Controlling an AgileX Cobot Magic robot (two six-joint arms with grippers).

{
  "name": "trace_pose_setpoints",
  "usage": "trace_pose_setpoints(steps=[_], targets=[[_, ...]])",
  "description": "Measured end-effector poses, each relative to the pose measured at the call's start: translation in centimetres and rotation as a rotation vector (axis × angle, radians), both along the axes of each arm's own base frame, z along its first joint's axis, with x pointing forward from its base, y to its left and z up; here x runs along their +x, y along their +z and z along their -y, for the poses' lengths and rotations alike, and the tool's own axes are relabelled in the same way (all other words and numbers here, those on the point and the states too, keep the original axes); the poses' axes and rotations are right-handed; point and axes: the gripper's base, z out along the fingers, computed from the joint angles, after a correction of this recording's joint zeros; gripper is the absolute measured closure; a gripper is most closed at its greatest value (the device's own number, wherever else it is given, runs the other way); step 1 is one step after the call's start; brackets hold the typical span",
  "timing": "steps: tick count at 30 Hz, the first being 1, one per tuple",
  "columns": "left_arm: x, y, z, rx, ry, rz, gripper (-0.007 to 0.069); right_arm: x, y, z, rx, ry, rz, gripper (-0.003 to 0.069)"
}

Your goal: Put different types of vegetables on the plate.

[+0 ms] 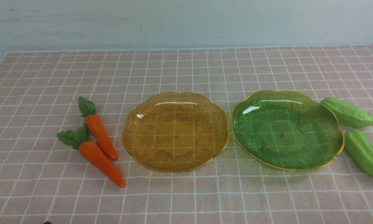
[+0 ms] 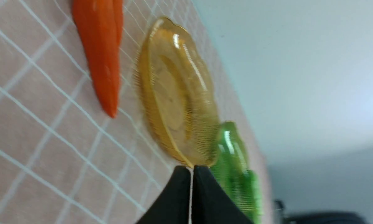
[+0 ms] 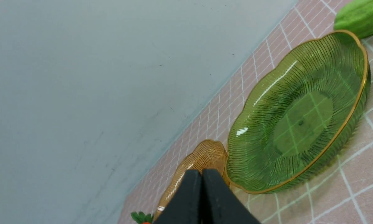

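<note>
Orange carrots (image 1: 100, 137) (image 1: 102, 163) 2 | green gourds (image 1: 348, 112) (image 1: 365, 154) 2 | plates (image 1: 149, 130) (image 1: 254, 124) 2 | end effectors (image 2: 191, 170) (image 3: 201, 173) 2, pressed together

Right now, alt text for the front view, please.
Two empty plates side by side on a pink checked cloth: amber plate left, green plate right. Two carrots lie beside the amber plate, two gourds beside the green plate.

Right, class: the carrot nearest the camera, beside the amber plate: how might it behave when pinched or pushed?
The near carrot looks glossy, so it may slip in a pinch. Its round, tapered body would probably roll in an arc if nudged. Its leaf top looks thin, likely floppy.
</note>
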Motion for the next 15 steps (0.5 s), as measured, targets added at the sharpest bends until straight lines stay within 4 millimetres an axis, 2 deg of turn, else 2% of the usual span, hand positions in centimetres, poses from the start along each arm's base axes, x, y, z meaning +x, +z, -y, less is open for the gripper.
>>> trace_pose_setpoints(steps=[3,11,13,15], targets=[[0.1,0.4,-0.2,-0.057,0.026,0.022,0.0628,0.0,0.1,0.0,0.018,-0.005,0.002,0.0676],[0.4,1.1,-1.1,-0.063,0.133,0.100,0.0628,0.0,0.4,0.0,-0.046,-0.004,0.030,0.0676],[0.3,1.6,-1.1,-0.016,0.127,0.127,0.0628,-0.2,1.6,0.1,-0.082,-0.005,0.076,0.0676],[0.1,2.8,-1.0,0.042,0.108,0.173,0.0628,-0.6,3.8,0.1,-0.123,-0.010,0.150,0.0676]])
